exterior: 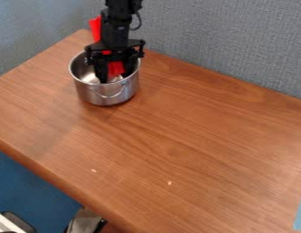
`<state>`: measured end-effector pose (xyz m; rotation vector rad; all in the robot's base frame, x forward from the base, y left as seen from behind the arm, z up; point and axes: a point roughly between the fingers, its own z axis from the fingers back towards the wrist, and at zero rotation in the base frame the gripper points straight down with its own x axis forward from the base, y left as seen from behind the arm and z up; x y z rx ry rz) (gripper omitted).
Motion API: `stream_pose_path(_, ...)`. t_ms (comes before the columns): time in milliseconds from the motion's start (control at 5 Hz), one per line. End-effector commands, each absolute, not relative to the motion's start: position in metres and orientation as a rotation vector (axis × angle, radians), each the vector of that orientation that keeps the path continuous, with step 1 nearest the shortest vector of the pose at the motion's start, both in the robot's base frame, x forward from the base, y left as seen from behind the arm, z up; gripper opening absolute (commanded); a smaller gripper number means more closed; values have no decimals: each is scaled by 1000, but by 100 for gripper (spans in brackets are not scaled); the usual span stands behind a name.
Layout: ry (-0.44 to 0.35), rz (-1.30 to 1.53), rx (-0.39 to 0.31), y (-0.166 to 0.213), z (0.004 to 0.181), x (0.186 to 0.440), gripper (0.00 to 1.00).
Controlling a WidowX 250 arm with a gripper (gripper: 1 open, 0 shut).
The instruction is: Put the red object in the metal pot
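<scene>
Near the far left corner of the wooden surface (177, 127) stands 1 metal pot (105, 82), and just above its rim 1 gripper (116, 62) points down, its 2 fingers (104, 60) clamped on 1 red object (116, 65).

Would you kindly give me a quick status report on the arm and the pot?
Gripper over the metal pot, pointing down, jaws apart. Red object between the jaws at the rim, release unclear. Table bare around the pot.
</scene>
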<state>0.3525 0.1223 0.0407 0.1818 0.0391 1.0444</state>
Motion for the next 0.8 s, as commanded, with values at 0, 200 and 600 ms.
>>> stream_pose_path(0, -33, 1034, 201, 135, 48, 373, 0)
stream_pose_path(200, -36, 1030, 220, 145, 36, 389, 0)
stream_pose_path(600, -42, 1066, 193, 173, 8, 393, 100)
